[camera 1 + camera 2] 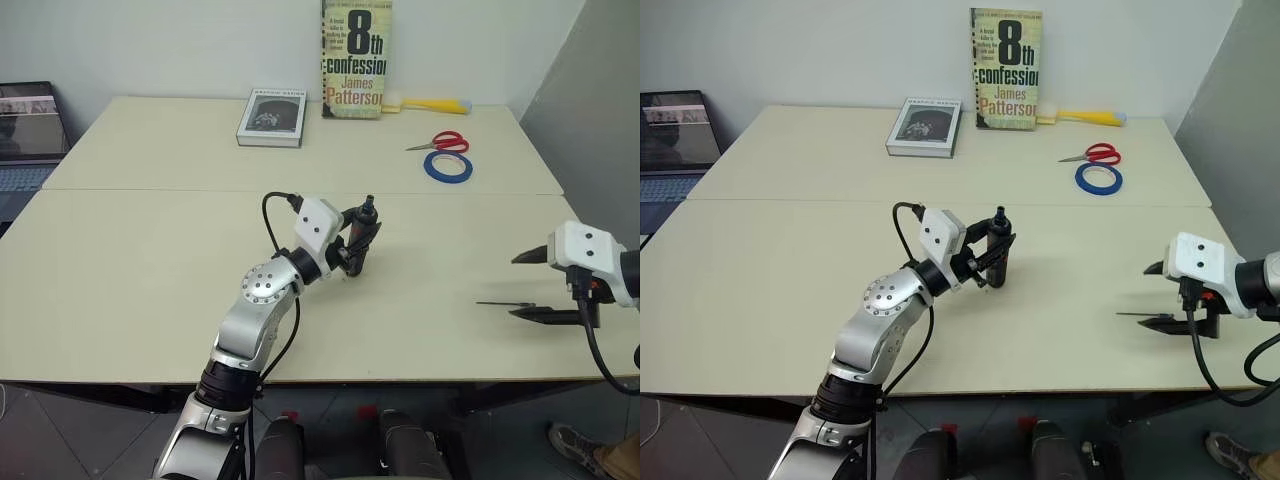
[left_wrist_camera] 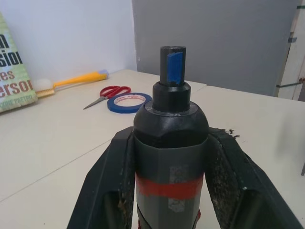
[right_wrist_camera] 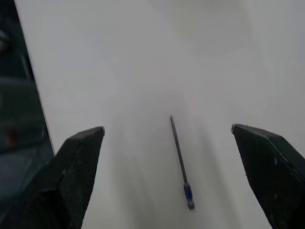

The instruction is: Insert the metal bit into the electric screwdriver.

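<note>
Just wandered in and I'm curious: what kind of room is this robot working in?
Probably an office or small lab: pale tables against a plain wall, with books, a laptop, scissors and a roll of blue tape lying about.

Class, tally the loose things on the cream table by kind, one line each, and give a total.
Books: 2, grey paperback, upright green paperback
Yellow-handled brush: 1
Red-handled scissors: 1
Blue tape roll: 1
Thin metal bit: 1
Total: 6
</note>
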Controlling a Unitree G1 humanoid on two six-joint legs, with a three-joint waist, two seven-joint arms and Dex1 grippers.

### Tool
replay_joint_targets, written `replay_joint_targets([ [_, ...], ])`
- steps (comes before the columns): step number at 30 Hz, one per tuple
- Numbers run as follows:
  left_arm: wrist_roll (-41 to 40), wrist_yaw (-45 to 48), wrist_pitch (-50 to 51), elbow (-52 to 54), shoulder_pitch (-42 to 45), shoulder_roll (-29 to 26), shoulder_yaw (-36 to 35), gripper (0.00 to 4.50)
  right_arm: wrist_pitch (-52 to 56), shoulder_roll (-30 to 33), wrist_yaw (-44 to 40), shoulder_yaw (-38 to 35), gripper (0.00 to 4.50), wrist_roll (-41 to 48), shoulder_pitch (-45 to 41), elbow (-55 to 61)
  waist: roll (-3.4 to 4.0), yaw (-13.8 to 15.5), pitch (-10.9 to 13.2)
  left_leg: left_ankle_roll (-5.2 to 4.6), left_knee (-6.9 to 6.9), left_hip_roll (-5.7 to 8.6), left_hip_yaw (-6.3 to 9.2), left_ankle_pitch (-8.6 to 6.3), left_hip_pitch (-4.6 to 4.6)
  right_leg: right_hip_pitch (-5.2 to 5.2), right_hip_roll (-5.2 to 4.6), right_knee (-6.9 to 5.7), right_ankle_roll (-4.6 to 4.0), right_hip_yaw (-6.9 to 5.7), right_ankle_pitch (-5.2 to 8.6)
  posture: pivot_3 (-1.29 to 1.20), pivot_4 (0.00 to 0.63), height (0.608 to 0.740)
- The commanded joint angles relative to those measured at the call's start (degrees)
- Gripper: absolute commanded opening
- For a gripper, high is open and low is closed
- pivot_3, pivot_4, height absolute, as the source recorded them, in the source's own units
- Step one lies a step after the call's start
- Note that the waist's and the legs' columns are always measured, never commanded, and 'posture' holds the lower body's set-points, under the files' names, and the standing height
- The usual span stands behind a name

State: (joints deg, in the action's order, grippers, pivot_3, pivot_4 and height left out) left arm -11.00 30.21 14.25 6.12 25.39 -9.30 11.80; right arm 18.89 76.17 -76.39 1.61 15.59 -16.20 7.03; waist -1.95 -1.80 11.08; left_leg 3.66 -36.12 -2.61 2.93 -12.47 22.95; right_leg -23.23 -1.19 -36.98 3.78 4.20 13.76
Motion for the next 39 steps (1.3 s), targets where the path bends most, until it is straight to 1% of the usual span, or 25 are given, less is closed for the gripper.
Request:
replay_joint_targets([
  [1, 0.22, 0.73, -1.09, 0.57, 0.42, 1.60, 2.02, 1.66, -4.42, -2.19, -5.62, 7.84, 4.50, -7.92, -9.40, -6.98, 0.07, 0.01, 0.01, 0.00, 0.00, 0.00, 0.00, 0.00, -0.01, 0.00, 0.00, -0.01, 0.02, 0.00, -0.01, 0.00, 0.150, 0.740],
  [7, 0.97, 0.48, -1.75, -0.23, 0.52, 2.35, 1.76, 1.66, -7.94, -8.31, -10.76, 17.85, 4.50, -18.71, -21.08, -22.05, 0.13, 0.12, 0.03, 0.01, -0.01, 0.01, 0.02, 0.00, -0.02, 0.01, 0.00, -0.01, 0.13, -0.01, -0.07, 0.00, 0.150, 0.740],
  [10, 1.30, 0.15, -1.80, 0.03, -0.04, 2.71, 2.04, 1.66, -8.73, -10.91, -11.84, 19.17, 4.50, -20.21, -23.94, -27.07, 0.16, 0.26, 0.04, 0.01, 0.01, 0.02, 0.03, 0.00, 0.00, 0.01, -0.02, 0.00, 0.13, -0.02, -0.08, 0.00, 0.150, 0.740],
  [16, 1.50, -0.49, -1.30, 1.24, -0.93, 3.25, 2.55, 1.66, -13.62, -13.01, -12.89, 21.18, 4.50, -23.89, -26.98, -35.97, 0.30, 0.29, 0.01, 0.01, 0.02, 0.03, 0.03, 0.01, -0.01, 0.01, -0.03, -0.02, 0.15, -0.02, -0.09, 0.00, 0.150, 0.740],
  [19, 1.54, -0.55, -1.24, 1.23, -0.98, 3.15, 2.15, 1.66, -14.38, -13.95, -11.80, 21.41, 4.50, -25.09, -26.88, -37.45, 0.31, 0.23, 0.00, 0.01, 0.01, 0.03, 0.03, 0.01, -0.02, 0.02, -0.03, -0.02, 0.16, -0.02, -0.10, 0.00, 0.150, 0.740],
  [24, 1.75, -0.52, -1.30, 1.01, -0.82, 3.17, 1.87, 1.66, -12.91, -15.74, -10.37, 20.59, 4.50, -25.11, -25.98, -36.18, 0.39, 0.15, -0.04, 0.01, 0.01, 0.03, 0.04, 0.01, -0.03, 0.02, -0.02, -0.07, 0.17, -0.01, -0.11, 0.00, 0.150, 0.740],
  [30, 1.87, -0.51, -1.56, 0.41, -0.46, 3.29, 1.79, 1.66, -12.59, -16.44, -10.60, 20.75, 4.50, -26.33, -25.93, -36.55, 0.40, 0.21, -0.04, 0.01, 0.00, 0.04, 0.04, 0.01, -0.02, 0.03, -0.03, -0.06, 0.18, -0.01, -0.12, 0.00, 0.150, 0.740],
  [38, 2.09, -0.98, -1.72, -0.15, -0.09, 3.40, 1.44, 1.66, -13.03, -17.76, -10.42, 21.49, 4.50, -28.36, -27.05, -39.91, 0.41, 0.18, -0.05, 0.01, -0.03, 0.04, 0.04, 0.01, -0.05, 0.07, -0.03, -0.07, 0.19, -0.01, -0.14, 0.00, 0.150, 0.740],
  [39, 2.08, -0.97, -1.76, -0.22, -0.07, 3.35, 1.37, 1.66, -12.82, -18.11, -10.45, 21.46, 4.32, -28.46, -27.21, -40.12, 0.41, 0.18, -0.05, 0.01, -0.04, 0.04, 0.04, 0.01, -0.05, 0.08, -0.03, -0.07, 0.21, -0.01, -0.15, 0.00, 0.150, 0.740],
])
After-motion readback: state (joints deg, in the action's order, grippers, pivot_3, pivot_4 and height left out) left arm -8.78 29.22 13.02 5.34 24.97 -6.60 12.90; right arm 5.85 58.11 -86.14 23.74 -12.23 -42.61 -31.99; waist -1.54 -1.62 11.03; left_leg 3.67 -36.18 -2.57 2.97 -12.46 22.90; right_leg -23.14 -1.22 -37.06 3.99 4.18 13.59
